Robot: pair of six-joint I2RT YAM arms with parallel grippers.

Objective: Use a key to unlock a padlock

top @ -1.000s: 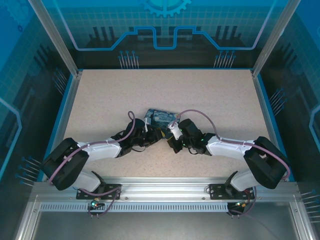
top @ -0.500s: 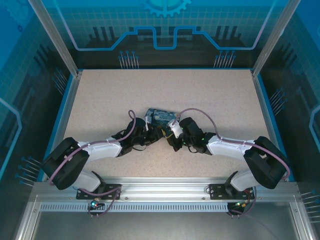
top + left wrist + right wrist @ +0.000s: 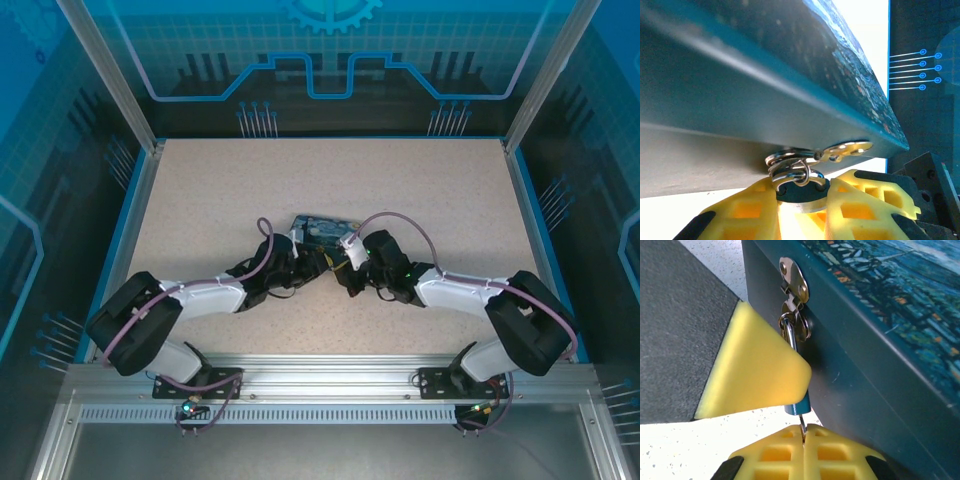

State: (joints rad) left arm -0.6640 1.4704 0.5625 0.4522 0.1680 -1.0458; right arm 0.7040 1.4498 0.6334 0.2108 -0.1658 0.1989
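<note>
Near the middle of the top view, the box (image 3: 320,226) is seen lying on the table (image 3: 420,180), with both arms meeting at its near side.

In the left wrist view the box's dark wall is stretched across the upper frame. Below it, at lower centre, the padlock (image 3: 799,200) is pinched between the yellow fingers of the left gripper (image 3: 805,187). Its shackle (image 3: 792,170) is threaded through the brass hasp (image 3: 847,148) on the box.

In the right wrist view the hasp is found at upper centre on the box's side, with the shackle hung below it. Most of the padlock's body is hidden there by a yellow finger of the left gripper at centre left, and only its bluish lower end is shown beneath that finger. At bottom centre the fingers of the right gripper (image 3: 803,440) are pressed together on the key (image 3: 802,424). Only a thin sliver of it is seen, held upright with its tip meeting the underside of the padlock. How far it is entered cannot be told.
</note>
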